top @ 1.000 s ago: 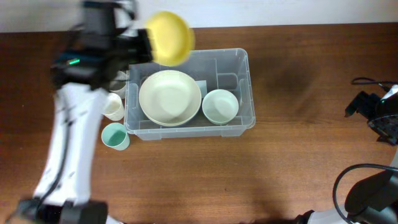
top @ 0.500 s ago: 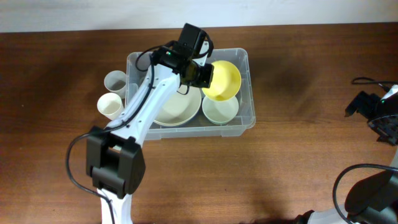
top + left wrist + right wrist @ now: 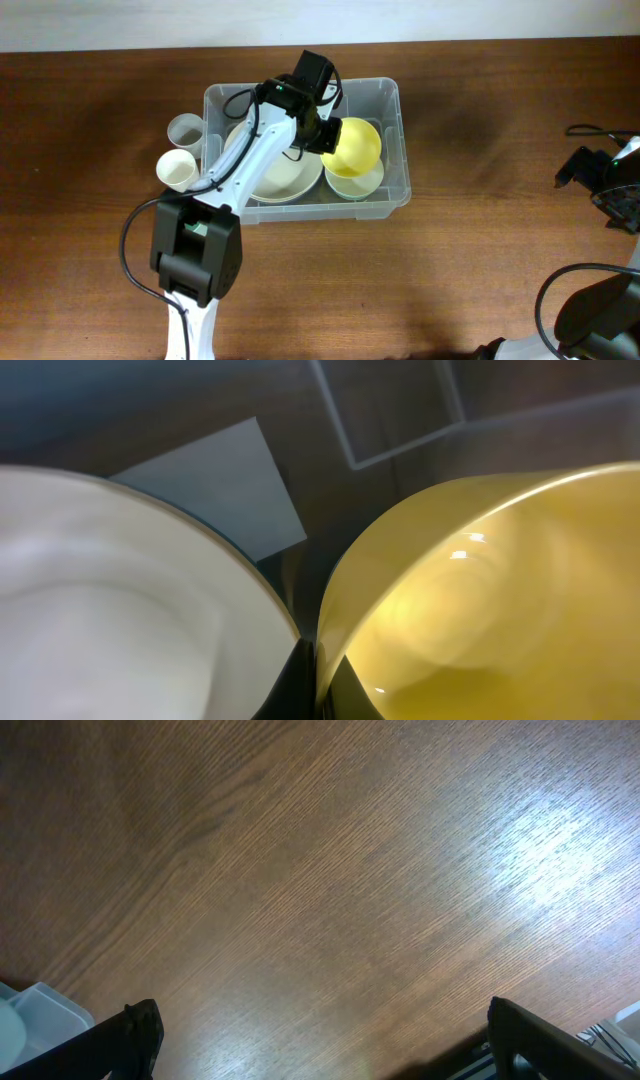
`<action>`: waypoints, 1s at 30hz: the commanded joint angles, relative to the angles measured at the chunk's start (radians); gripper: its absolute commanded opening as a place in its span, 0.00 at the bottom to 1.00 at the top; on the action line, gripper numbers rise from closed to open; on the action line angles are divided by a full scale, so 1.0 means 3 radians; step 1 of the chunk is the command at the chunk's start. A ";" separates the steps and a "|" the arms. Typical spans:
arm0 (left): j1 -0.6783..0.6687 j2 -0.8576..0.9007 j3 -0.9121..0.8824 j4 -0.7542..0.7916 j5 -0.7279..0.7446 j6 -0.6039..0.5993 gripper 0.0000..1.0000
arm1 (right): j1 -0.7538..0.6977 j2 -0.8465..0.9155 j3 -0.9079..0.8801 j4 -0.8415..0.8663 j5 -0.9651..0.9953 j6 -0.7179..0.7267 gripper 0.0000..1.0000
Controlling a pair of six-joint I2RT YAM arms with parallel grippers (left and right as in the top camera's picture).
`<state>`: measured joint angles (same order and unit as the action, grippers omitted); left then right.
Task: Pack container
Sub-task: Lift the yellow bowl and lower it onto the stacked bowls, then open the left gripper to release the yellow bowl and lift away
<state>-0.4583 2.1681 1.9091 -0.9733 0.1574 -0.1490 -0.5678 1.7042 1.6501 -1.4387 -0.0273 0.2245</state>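
1. A dark brown wooden table (image 3: 480, 270) with fine grain fills the view.
2. A white wall (image 3: 450, 20) runs along its far edge.
3. A pale glare (image 3: 545, 870) of light lies on the wood.

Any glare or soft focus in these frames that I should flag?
Overhead: sharp, evenly lit; the yellow bowl over the container reads clearly. Left wrist: close, yellow bowl and cream bowl soft, small highlights on the yellow one. Right wrist: grain sharp, a bright glare patch on the table at upper right.
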 commanded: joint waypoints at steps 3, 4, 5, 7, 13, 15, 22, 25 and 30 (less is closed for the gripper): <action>-0.0080 0.0140 0.0006 -0.0025 0.0042 0.0109 0.01 | -0.0006 -0.0043 -0.0004 0.0000 0.0005 -0.0024 0.99; -0.0092 0.0140 0.0006 -0.0027 0.0042 0.0134 0.01 | -0.0006 -0.0043 -0.0004 0.0000 0.0006 -0.0025 0.99; -0.0109 0.0140 0.0006 -0.0028 0.0042 0.0156 0.01 | -0.0006 -0.0043 -0.0004 0.0000 0.0006 -0.0025 0.99; -0.0137 0.0140 0.0006 -0.0029 0.0041 0.0156 0.01 | -0.0006 -0.0043 -0.0004 0.0000 0.0006 -0.0024 0.99; -0.0184 0.0140 0.0006 -0.0028 0.0031 0.0167 0.17 | -0.0006 -0.0043 -0.0004 0.0000 0.0005 -0.0025 0.99; -0.0184 0.0140 0.0006 -0.0028 0.0005 0.0167 0.19 | -0.0006 -0.0043 -0.0004 0.0000 0.0005 -0.0024 0.99; -0.0183 0.0140 0.0009 -0.0028 -0.0004 0.0167 0.30 | -0.0006 -0.0043 -0.0004 0.0000 0.0006 -0.0024 0.99; -0.0183 0.0140 0.0052 -0.0028 -0.0004 0.0168 0.38 | -0.0006 -0.0043 -0.0004 0.0000 0.0006 -0.0024 0.99; -0.0183 0.0140 0.0280 -0.0097 -0.0004 0.0240 0.45 | -0.0006 -0.0043 -0.0004 0.0000 0.0006 -0.0024 0.99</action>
<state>-0.5114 2.2032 1.9297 -0.9920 0.1566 -0.1040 -0.5678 1.7042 1.6497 -1.4387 -0.0273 0.2237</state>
